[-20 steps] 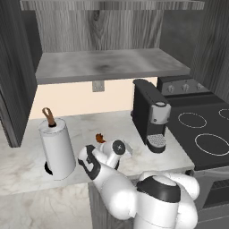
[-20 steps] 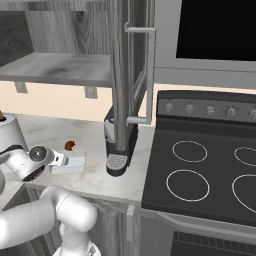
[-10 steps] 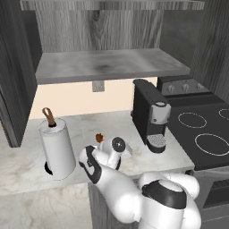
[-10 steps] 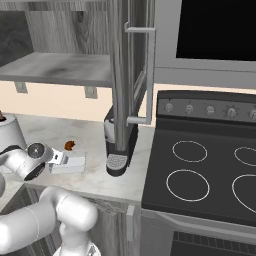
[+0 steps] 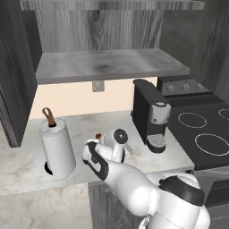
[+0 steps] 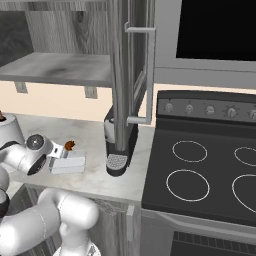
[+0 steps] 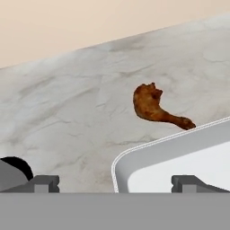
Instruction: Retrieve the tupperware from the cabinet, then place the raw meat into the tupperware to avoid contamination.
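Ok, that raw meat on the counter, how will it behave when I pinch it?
The raw meat is small with a thick end tapering to a thin shank, so it may pivot or slip between the fingers. It lies flat on the counter, so rolling looks unlikely. The tupperware beside it looks light and may slide if bumped.

Glossy white rounded arm segments [image 5: 134, 188], dark joints (black-grey bands)

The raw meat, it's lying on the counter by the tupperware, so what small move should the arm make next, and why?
Probably ease the open gripper forward over the raw meat and lower onto it. The meat lies bare on the marble counter, just beyond the tupperware rim, not inside. The tupperware is already out of the cabinet, so grasping the meat looks like the remaining step.
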Controlling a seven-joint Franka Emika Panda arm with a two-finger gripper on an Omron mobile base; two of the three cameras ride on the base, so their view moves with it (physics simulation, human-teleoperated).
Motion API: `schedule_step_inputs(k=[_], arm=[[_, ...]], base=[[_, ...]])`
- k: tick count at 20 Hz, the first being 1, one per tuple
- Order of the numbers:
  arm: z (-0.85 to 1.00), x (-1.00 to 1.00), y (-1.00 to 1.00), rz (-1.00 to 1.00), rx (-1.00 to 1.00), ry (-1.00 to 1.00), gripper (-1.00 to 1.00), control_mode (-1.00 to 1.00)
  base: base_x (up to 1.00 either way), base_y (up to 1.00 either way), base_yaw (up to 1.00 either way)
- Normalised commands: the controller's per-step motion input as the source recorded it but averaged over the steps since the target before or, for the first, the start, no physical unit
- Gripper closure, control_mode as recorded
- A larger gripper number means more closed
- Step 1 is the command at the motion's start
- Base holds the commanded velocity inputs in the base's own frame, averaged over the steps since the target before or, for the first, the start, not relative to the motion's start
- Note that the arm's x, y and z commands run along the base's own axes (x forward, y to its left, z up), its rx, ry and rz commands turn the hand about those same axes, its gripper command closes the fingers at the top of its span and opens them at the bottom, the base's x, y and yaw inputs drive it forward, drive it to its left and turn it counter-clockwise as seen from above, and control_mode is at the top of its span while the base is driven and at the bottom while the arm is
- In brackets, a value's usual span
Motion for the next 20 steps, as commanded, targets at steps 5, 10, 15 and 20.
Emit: schedule_step_inputs(k=[5,10,15,20], arm=[[0.46,0.00,-0.12,0.00,0.00,0.05,-1.00,-1.00],[0.42,0.00,-0.12,0.00,0.00,0.06,-1.00,-1.00],[0.26,0.00,-0.18,0.00,-0.03,0.09,-1.00,-1.00],[0.14,0.11,-0.13,0.00,-0.06,0.12,-1.00,-1.00]], base=[[0.00,0.00,0.00],[0.00,0.00,0.00],[0.00,0.00,0.00],[0.00,0.00,0.00]])
